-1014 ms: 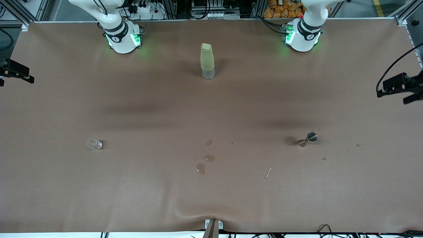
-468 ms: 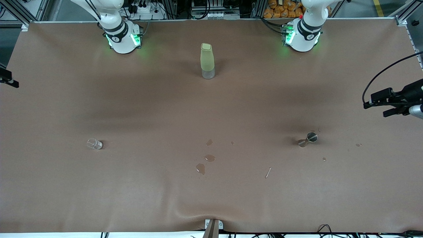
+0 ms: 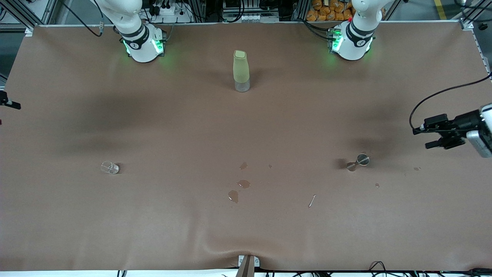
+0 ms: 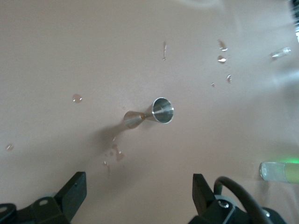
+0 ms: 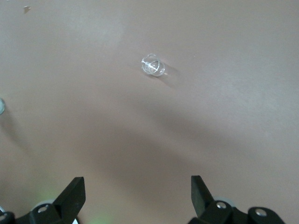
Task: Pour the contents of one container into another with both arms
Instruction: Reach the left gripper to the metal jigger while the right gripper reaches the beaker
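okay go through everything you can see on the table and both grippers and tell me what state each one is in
glass cup: upright, untouched, looks empty.
jigger: standing, untouched.
bottle: upright, cap on.
droplets: spilled on the table, mid-table.
left gripper: open, holding nothing, above the table's edge at its own end.
right gripper: open, holding nothing, above the table's edge at its own end.

Left white jointed arm's black two-finger hand (image 3: 426,137) up in the air at the left arm's end of the surface, fingers (image 4: 72,193) spread wide, nothing between them. Right white arm's hand (image 5: 138,196) raised at the right arm's end, almost out of the front view, fingers (image 5: 72,192) apart, empty.
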`<action>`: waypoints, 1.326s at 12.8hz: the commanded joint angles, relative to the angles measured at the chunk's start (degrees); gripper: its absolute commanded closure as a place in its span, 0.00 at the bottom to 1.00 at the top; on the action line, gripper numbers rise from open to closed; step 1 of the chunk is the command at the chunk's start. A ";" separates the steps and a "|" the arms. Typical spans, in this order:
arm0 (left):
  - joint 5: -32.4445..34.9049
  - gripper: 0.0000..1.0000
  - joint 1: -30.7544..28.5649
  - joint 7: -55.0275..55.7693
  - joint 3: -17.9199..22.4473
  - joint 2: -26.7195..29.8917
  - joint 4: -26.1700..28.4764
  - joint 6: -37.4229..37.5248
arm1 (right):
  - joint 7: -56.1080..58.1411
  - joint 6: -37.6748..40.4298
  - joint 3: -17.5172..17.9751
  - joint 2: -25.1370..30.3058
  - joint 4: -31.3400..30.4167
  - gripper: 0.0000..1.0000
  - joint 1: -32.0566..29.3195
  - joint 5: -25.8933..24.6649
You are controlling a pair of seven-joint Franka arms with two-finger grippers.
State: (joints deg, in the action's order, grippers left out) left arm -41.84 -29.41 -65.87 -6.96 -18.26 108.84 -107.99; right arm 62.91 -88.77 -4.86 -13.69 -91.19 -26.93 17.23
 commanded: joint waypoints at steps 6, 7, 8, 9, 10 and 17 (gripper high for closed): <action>-17.30 0.00 -1.88 -50.06 -1.12 -20.29 -6.07 5.78 | 25.05 -8.53 0.91 -4.49 -9.53 0.00 -2.78 13.96; -17.74 0.00 -1.53 -56.32 -1.21 -22.67 -7.57 5.78 | 27.51 -8.79 0.99 -5.89 -9.62 0.00 -2.78 15.19; -18.18 0.03 -1.44 -59.60 -1.21 -24.26 -7.58 5.78 | 30.49 -8.79 0.99 -7.39 -9.62 0.00 -2.78 16.77; -17.92 0.08 -1.44 -63.29 -1.21 -25.76 -7.67 5.78 | 34.00 -8.79 0.99 -9.06 -9.62 0.00 -2.87 18.53; -18.36 0.14 -1.44 -68.29 -1.30 -26.38 -7.67 5.78 | 37.60 -8.79 0.91 -10.99 -9.62 0.00 -2.87 20.98; -22.30 0.21 2.16 -79.58 -2.69 -29.90 -8.11 5.87 | 62.66 -10.19 0.99 -21.45 -9.27 0.00 -2.60 34.61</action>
State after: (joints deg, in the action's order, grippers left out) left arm -61.53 -27.51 -142.57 -8.83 -46.05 102.00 -102.97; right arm 119.60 -98.42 -4.62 -32.26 -101.46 -28.50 48.18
